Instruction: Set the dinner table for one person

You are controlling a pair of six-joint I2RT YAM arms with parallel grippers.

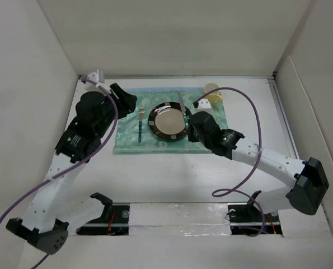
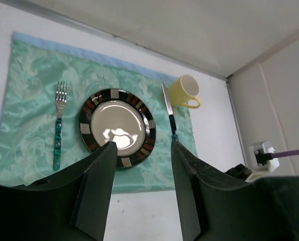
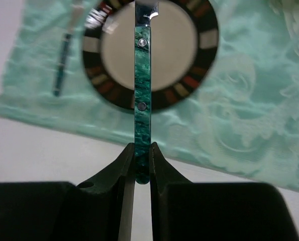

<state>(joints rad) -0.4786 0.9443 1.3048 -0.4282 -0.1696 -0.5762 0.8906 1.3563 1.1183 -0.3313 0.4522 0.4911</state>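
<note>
- The right gripper [image 3: 141, 150] is clamped on the knife [image 3: 141, 85] by its green handle.
- The left gripper [image 2: 141, 150] is part open, holding nothing.
- The mug [image 2: 183, 91] shows upper centre in the left wrist view, not in the right wrist view.
- The dinner table [image 1: 172, 179] fills the middle of the top view.

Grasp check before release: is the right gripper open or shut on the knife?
The right gripper is shut on the knife: in the right wrist view both fingers clamp its green handle's end.

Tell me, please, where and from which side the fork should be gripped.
Grip the fork by its green handle, coming straight down from above and pinching across its narrow width: it lies flat on the mat, apart from the plate.
</note>
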